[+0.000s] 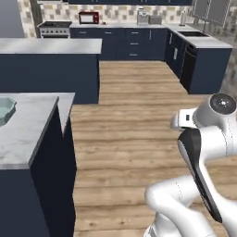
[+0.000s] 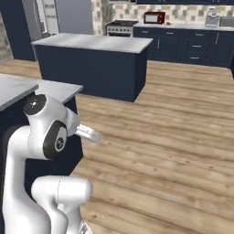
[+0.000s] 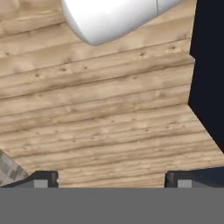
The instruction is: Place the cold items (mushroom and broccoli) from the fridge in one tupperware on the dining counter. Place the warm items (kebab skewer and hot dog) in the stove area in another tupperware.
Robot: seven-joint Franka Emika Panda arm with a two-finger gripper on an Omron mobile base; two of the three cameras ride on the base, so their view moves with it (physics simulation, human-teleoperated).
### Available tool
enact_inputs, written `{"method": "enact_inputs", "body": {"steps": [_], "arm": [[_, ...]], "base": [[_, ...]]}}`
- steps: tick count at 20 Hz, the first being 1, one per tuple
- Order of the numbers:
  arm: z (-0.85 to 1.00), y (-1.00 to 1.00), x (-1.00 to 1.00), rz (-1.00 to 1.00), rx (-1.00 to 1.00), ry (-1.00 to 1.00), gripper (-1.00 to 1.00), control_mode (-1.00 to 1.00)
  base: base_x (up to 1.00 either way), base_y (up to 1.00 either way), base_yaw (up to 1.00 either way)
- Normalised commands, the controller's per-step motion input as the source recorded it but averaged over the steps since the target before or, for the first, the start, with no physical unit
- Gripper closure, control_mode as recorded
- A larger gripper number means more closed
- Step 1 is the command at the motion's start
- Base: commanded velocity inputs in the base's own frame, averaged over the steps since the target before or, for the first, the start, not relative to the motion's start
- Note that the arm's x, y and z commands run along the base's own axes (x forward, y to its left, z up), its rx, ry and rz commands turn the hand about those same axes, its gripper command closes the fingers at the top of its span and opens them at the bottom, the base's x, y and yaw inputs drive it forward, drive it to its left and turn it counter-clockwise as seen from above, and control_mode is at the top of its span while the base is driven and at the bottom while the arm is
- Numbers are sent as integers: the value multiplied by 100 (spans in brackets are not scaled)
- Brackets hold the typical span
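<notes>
- At my far left a pale blue-green tupperware point(image 1: 4, 110) sits on the grey dining counter point(image 1: 28, 134), near its outer edge where I can reach it; it looks empty as far as I can see, though most of it is cut off
- Past it stands the dark island point(image 1: 51, 65), and on the back wall the stove point(image 1: 54, 28) with a red microwave point(image 1: 88, 17) beside it; I judge the warm items should be there, but they are too small to make out
- I cannot pick out the mushroom, the broccoli or the fridge from here
- My arm is folded in close above the base, which I take as a carrying posture suited to driving, not reaching
- My gripper point(image 3: 111, 179) points down at the bare wooden floor point(image 3: 100, 118), fingertips point(image 3: 41, 180) spread wide with nothing between them, since I hold no food yet
- Right of it runs a dark cabinet side point(image 3: 210, 65), so I am close beside the counter
</notes>
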Motion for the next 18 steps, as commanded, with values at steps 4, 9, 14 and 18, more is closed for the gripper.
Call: {"method": "enact_inputs", "body": {"steps": [4,9,14,18], "arm": [[0,0,0,0,0,0,-100,100],[0,0,0,0,0,0,-100,100],[0,0,0,0,0,0,-100,100],[0,0,0,0,0,0,-100,100]], "base": [[100,-63,11],[100,-51,9],[100,-53,6],[100,-60,4]]}}
